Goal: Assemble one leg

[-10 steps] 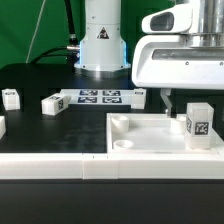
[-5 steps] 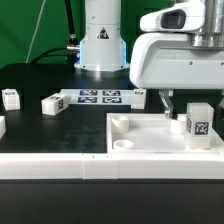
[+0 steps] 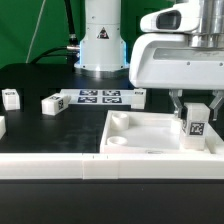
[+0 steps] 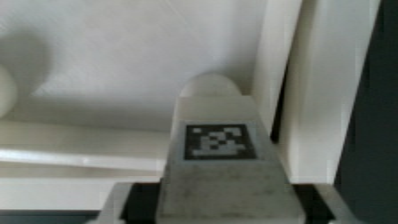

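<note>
The leg (image 3: 197, 125), a chunky white post with a black-and-white tag on its front, stands upright at the exterior view's right, on the large white tray-like piece (image 3: 140, 137). My gripper (image 3: 197, 112) has come down over it, one finger on each side, and is shut on it. In the wrist view the leg (image 4: 217, 150) fills the space between the dark pads (image 4: 146, 200), which touch both its sides, and the gripper (image 4: 217, 208) sits at the frame's edge. The leg's lower end is hidden behind the tray's rim.
Three more white legs lie on the black table at the exterior view's left and back (image 3: 10, 98) (image 3: 52, 103) (image 3: 139, 96). The marker board (image 3: 100, 97) lies in front of the robot base (image 3: 102, 45). A white rail (image 3: 60, 166) runs along the front.
My gripper has closed on the leg. The tray has shifted slightly.
</note>
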Robot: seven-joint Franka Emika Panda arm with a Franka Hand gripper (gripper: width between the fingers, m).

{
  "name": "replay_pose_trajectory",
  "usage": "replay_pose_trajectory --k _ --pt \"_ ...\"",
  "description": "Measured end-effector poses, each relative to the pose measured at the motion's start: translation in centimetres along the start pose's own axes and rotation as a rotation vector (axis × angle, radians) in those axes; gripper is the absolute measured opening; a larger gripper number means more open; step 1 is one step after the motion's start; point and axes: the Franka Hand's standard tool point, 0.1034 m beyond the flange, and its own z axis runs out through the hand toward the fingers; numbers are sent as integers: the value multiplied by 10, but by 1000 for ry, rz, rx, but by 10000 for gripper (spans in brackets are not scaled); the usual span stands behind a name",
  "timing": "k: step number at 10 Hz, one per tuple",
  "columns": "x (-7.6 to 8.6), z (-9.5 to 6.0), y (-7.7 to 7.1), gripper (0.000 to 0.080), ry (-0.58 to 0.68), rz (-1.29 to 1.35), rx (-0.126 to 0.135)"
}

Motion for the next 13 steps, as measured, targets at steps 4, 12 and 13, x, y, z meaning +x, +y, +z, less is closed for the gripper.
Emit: replay_pose_trajectory --k 4,12,13 --pt "-1 1 8 291 6 430 -17" --pt "-3 1 37 412 18 754 -67" --pt "-3 1 37 548 18 754 -67"
